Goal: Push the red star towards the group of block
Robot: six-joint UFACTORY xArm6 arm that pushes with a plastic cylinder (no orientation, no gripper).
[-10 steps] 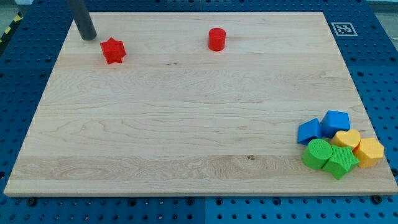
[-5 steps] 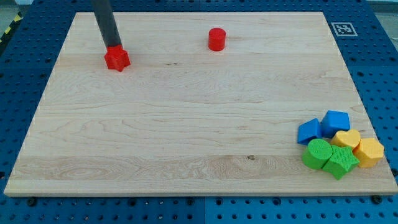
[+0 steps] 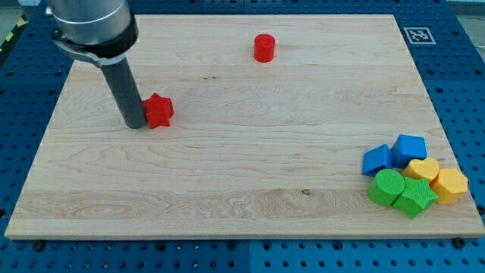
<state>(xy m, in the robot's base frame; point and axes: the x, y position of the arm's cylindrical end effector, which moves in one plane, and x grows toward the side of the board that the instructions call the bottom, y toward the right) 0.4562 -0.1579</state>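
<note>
The red star (image 3: 159,111) lies on the wooden board (image 3: 242,167) in the upper left part of the view. My tip (image 3: 136,125) stands right against the star's left side, touching it. The group of blocks sits at the view's bottom right: two blue blocks (image 3: 377,160) (image 3: 410,147), a yellow heart-like block (image 3: 421,169), an orange-yellow hexagon (image 3: 450,185), a green round block (image 3: 387,186) and a green star (image 3: 414,197), all packed together.
A red cylinder (image 3: 264,48) stands near the board's top edge, middle of the view. A black and white marker tag (image 3: 418,34) sits at the board's top right corner. Blue perforated table surrounds the board.
My tip has moved down the view and to the right, from above the star to its left side. The red star has slid down and to the right.
</note>
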